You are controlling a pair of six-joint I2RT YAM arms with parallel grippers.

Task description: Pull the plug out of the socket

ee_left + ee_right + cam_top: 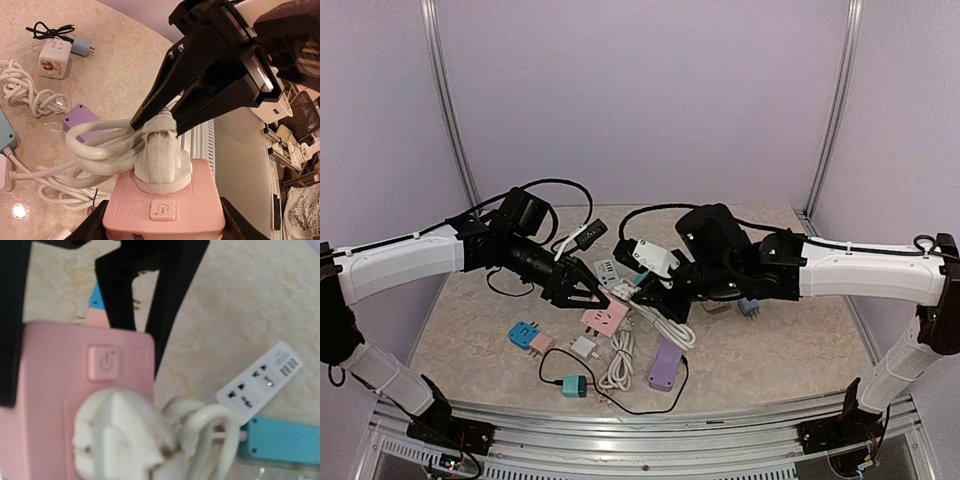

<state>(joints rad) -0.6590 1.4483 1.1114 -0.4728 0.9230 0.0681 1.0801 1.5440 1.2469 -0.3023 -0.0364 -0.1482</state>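
- Lavender walls close in a beige, marble-patterned surface (790, 350) littered with adapters and power strips. From above, both arms reach inward and meet near its middle.
- From the left, the left hand (592, 296) has its black fingers set on the pink socket (605, 319), which sits just left of centre. The right hand (645, 298) comes in from the right, close beside it.
- Nearer the front edge lie a blue adapter (523, 333), a teal charger (574, 386) on a thin black lead, a coiled white cord (617, 362) and a purple power strip (665, 365).
- In the left wrist view the pink socket fills the bottom. The left hand's dark fingers clamp it at both lower corners, spread as wide as the block.
- The white plug (160, 162) stands upright, seated in the socket's top face just above a row of two buttons.
- The right hand's black fingers are pinched nearly together on the plug's top. There a thick white cable (97, 147) leaves it and loops away left.
- Farther back, a white cube adapter (54, 57) touches a grey-blue plug (82, 46).
- The right wrist view is close and blurred. It shows the pink socket at left with the white plug in it at the bottom edge.
- The left hand's fingers straddle the socket from above. The right hand's own fingers cannot be made out here.
- A white power strip (260, 382) and a teal strip (282, 440) lie to the right.
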